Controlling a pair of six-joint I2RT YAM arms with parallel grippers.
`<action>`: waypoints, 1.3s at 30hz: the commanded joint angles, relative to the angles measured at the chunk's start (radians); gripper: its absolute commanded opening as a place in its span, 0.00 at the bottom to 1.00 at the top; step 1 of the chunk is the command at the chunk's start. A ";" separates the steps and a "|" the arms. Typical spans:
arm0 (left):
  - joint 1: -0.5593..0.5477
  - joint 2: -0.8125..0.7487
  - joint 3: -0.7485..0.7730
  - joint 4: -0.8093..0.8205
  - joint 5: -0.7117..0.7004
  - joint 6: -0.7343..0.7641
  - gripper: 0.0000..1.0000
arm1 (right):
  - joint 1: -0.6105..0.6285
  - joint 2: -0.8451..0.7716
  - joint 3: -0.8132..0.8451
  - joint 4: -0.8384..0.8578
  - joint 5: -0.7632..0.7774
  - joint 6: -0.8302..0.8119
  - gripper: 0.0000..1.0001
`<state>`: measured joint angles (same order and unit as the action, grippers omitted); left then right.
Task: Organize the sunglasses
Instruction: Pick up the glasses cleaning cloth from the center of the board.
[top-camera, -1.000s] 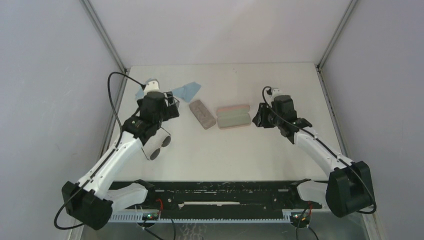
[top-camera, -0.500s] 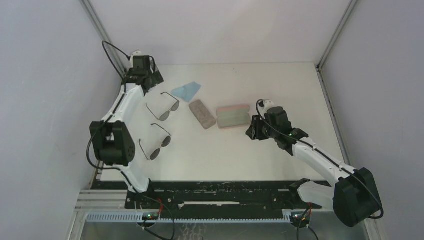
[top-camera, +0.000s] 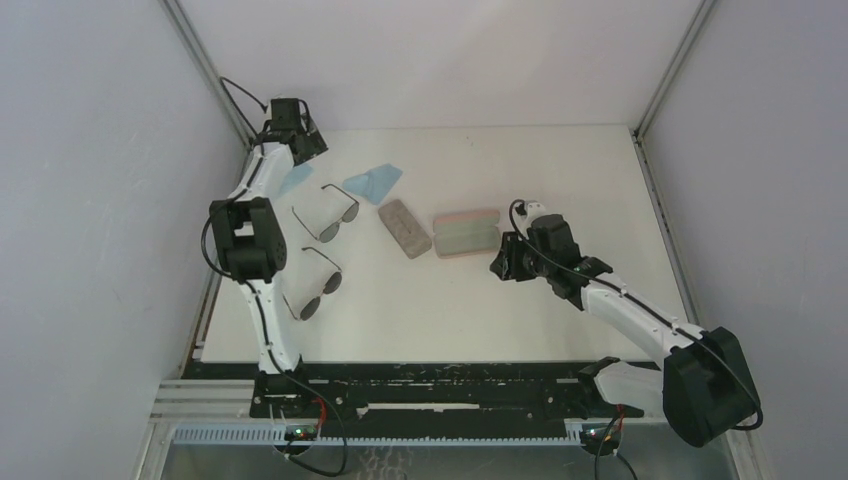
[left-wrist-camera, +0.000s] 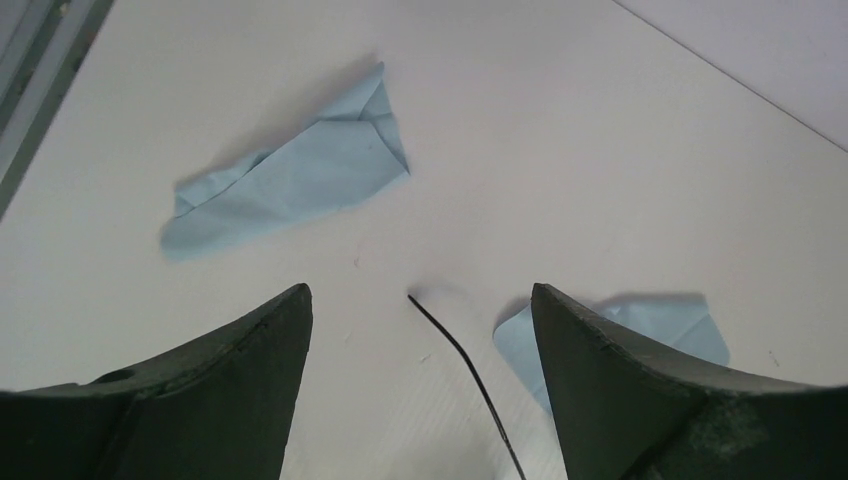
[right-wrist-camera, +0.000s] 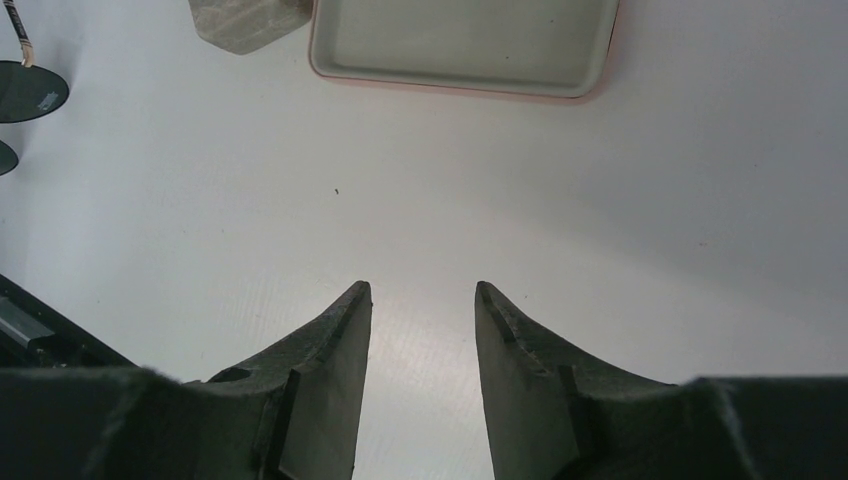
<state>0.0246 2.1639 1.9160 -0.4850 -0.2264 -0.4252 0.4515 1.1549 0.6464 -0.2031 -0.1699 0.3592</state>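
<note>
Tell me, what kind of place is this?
Probably a robot lab test booth: a left arm and a right arm stand at the edge of a white table, closed in by plain grey walls.

A white table (top-camera: 450, 310) fills the scene, and six things on it sit mostly toward nine o'clock from its middle. A pink case (top-camera: 467, 233) lies open, showing a pale grey-green inside. A closed grey-brown case (top-camera: 405, 228) lies slantwise just beside it at nine o'clock, with a narrow gap between them. A light blue cloth (top-camera: 373, 181), loosely folded, lies near the grey-brown case at eleven o'clock. A second light blue cloth (top-camera: 296, 180) lies at nine o'clock from the first, close to the table's edge and partly hidden.
</note>
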 joint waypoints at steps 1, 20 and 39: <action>0.005 0.026 0.126 -0.007 0.046 0.011 0.84 | -0.006 0.030 0.005 0.074 -0.010 0.011 0.42; -0.145 0.168 0.371 -0.153 0.172 0.184 0.83 | -0.009 0.115 0.026 0.105 -0.047 0.000 0.42; -0.228 0.248 0.365 -0.305 0.145 0.209 0.74 | -0.004 0.140 0.025 0.105 -0.064 -0.014 0.42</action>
<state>-0.1761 2.4069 2.2353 -0.7769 -0.0696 -0.2512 0.4450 1.2861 0.6464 -0.1448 -0.2230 0.3550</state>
